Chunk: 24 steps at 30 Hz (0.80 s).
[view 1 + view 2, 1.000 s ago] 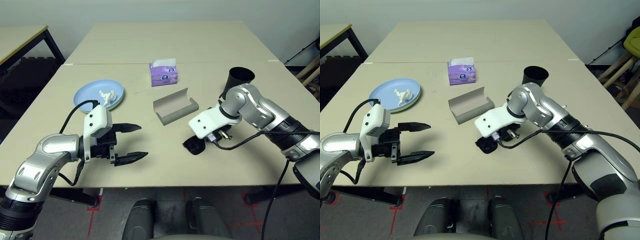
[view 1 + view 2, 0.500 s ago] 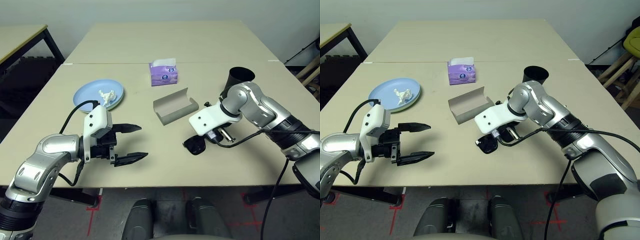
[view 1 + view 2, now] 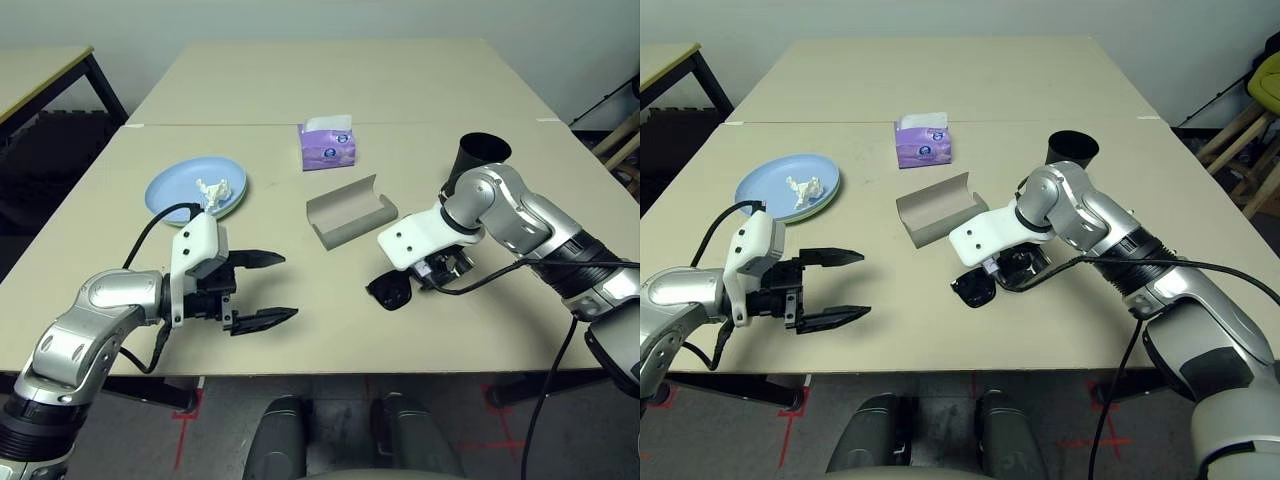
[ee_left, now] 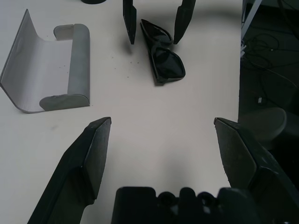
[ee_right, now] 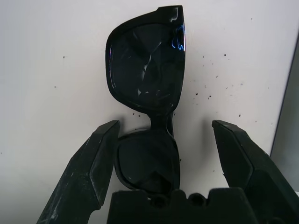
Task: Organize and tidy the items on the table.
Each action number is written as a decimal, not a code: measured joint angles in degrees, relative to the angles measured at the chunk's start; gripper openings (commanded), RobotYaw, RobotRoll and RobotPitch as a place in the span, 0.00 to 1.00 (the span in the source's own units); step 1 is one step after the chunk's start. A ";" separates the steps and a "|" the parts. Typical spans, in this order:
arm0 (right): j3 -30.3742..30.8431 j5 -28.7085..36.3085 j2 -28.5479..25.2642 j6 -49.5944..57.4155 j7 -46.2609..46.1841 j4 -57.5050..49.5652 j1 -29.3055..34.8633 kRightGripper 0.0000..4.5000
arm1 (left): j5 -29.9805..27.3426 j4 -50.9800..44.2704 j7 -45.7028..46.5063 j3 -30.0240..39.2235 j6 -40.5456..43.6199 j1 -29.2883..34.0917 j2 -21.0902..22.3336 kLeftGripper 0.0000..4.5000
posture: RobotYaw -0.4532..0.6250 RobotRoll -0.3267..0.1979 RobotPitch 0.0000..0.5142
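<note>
Now, from the head cameras, we see the right claw has just sprung apart: a second ago it was pinched shut on the black sunglasses, and now they lie flat on the table, released, at about 5 o'clock from the grey glasses case. The case sits open and empty near them, not touching. Our left claw hangs spread wide at 8 o'clock of the scene, holding nothing. Over at 10 o'clock, the light blue plate carries the crumpled white paper wad; the black cup stands at 2 o'clock.

From the left wrist, we look across the bare table at the case and the sunglasses, with the right claw's two fingers standing either side of the far lens, clear of it.

From the right wrist, the sunglasses lie lens-up between the parted fingers, untouched.

We'd judge the glasses were set down for a fresh grip; they aren't cased yet.
</note>
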 measured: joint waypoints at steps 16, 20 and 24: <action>0.00 -1.73 0.00 0.03 -0.22 -1.58 2.01 0.78 | 0.03 0.00 0.36 -0.02 0.00 0.00 0.00 1.00 | 0.50 0.62 0.16; 0.00 -1.78 0.00 0.12 -0.27 -1.62 2.22 0.44 | 0.18 0.00 0.36 -0.03 0.00 -0.01 0.00 1.00 | 0.50 0.62 0.16; -0.31 -1.75 0.12 0.09 -0.46 -1.81 2.16 0.11 | 0.40 0.00 0.35 -0.04 0.00 -0.01 0.00 1.00 | 0.50 0.62 0.16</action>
